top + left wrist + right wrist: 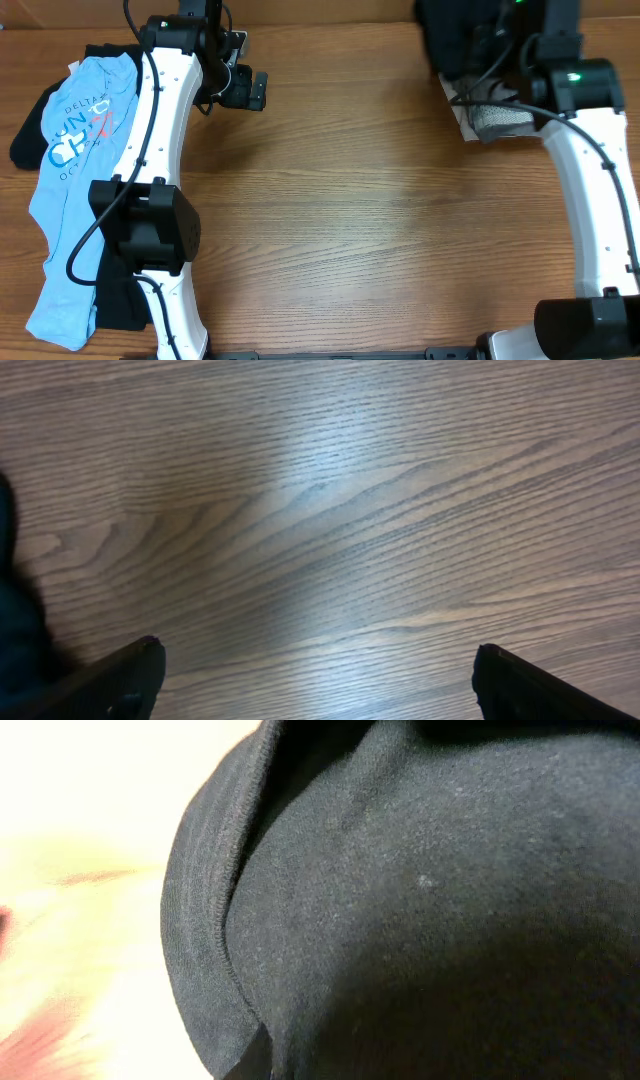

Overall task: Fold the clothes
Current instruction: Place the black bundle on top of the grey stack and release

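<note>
A light blue printed T-shirt (pixel 68 190) lies crumpled along the table's left edge. Black pieces (pixel 24 140) show under it, partly hidden by my left arm. At the back right a black garment hangs in the air. My right gripper (pixel 468 62) carries that garment high above the table, and black fabric with a ribbed hem (pixel 400 920) fills the right wrist view, bunched at the shut jaws. My left gripper (pixel 252 90) hovers open over bare wood right of the blue shirt. Its fingertips (pixel 140 670) stand wide apart with nothing between them (pixel 315 660).
A grey garment with pale speckled lining (pixel 500 120) lies on the table below the lifted black garment, under my right arm. The wooden table (pixel 380 220) stretches between the two arms. A dark cloth edge (pixel 15 620) shows at the left of the left wrist view.
</note>
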You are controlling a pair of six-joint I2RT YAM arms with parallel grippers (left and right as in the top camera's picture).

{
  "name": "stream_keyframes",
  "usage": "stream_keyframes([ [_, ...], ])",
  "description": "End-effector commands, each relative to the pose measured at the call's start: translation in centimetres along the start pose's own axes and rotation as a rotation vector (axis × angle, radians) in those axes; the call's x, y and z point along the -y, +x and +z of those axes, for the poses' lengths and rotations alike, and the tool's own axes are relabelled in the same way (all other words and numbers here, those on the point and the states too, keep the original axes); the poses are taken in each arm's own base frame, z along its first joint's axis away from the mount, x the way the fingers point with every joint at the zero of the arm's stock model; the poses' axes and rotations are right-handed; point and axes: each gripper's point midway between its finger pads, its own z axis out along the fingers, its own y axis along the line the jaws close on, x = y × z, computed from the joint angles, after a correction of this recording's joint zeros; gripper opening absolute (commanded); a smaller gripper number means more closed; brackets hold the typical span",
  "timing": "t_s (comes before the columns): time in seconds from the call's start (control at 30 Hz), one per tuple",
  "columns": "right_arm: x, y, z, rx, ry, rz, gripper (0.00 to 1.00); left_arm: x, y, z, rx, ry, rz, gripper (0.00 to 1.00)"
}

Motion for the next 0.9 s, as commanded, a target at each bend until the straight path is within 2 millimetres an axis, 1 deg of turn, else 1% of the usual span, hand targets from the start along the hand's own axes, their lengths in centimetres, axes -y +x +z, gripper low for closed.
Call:
stream_keyframes([
  [0.0, 4.2, -4.7, -1.5, 0.163, 0.087, -0.008, 0.04, -0.5, 0.0, 0.5, -0.004, -0.008, -0.013, 1.0],
  [0.1, 6.0, -5.8, -0.3, 0.193, 0.075, 0.005, 0.04, -0.5, -0.1, 0.5, -0.002, -0.008, -0.013, 1.0],
  [0.13, 7.2, -5.8, 1.1, 0.187, 0.063, 0.021, 0.04, -0.5, -0.2, 0.5, 0.002, -0.008, -0.013, 1.0],
  [0.27, 9.5, -4.6, 4.6, 0.134, 0.044, 0.054, 0.04, -0.5, -0.4, 0.5, 0.013, -0.008, -0.011, 1.0],
  [0.33, 10.6, -3.5, 6.5, 0.093, 0.036, 0.072, 0.04, -0.5, -0.5, 0.5, 0.015, -0.008, -0.011, 1.0],
  [0.4, 11.6, -1.9, 8.3, 0.04, 0.026, 0.094, 0.04, -0.5, -0.5, 0.5, 0.015, -0.008, -0.011, 1.0],
  [0.47, 12.6, -0.2, 9.8, -0.019, 0.031, 0.122, 0.04, -0.6, -0.6, 0.5, 0.018, -0.009, -0.01, 1.0],
  [0.53, 14.2, 2.3, 11.6, -0.098, 0.055, 0.167, 0.04, -0.6, -0.7, 0.5, 0.022, -0.009, -0.01, 1.0],
  [0.57, 14.8, 3.1, 12.1, -0.123, 0.065, 0.19, 0.04, -0.6, -0.7, 0.5, 0.025, -0.009, -0.009, 1.0],
  [0.63, 16.2, 4.8, 13.1, -0.172, 0.086, 0.221, 0.09, -0.6, -0.9, 0.5, 0.033, -0.009, -0.008, 1.0],
  [0.67, 16.7, 5.5, 13.4, -0.19, 0.092, 0.233, 0.15, -0.6, -1.0, 0.5, 0.035, -0.009, -0.008, 1.0],
  [0.73, 17.6, 6.5, 13.5, -0.223, 0.105, 0.253, 0.35, -0.6, -1.1, 0.5, 0.039, -0.009, -0.008, 1.0],
  [0.77, 18.0, 6.8, 13.3, -0.235, 0.111, 0.263, 0.41, -0.6, -1.1, 0.5, 0.04, -0.009, -0.007, 1.0],
  [0.8, 18.2, 7.0, 13.2, -0.243, 0.114, 0.268, 0.43, -0.6, -1.1, 0.5, 0.04, -0.009, -0.007, 1.0],
  [0.83, 18.3, 7.0, 12.5, -0.252, 0.119, 0.276, 0.47, -0.6, -1.2, 0.5, 0.043, -0.009, -0.007, 1.0],
  [0.87, 18.3, 6.9, 11.9, -0.257, 0.115, 0.281, 0.48, -0.6, -1.2, 0.5, 0.046, -0.009, -0.006, 1.0],
])
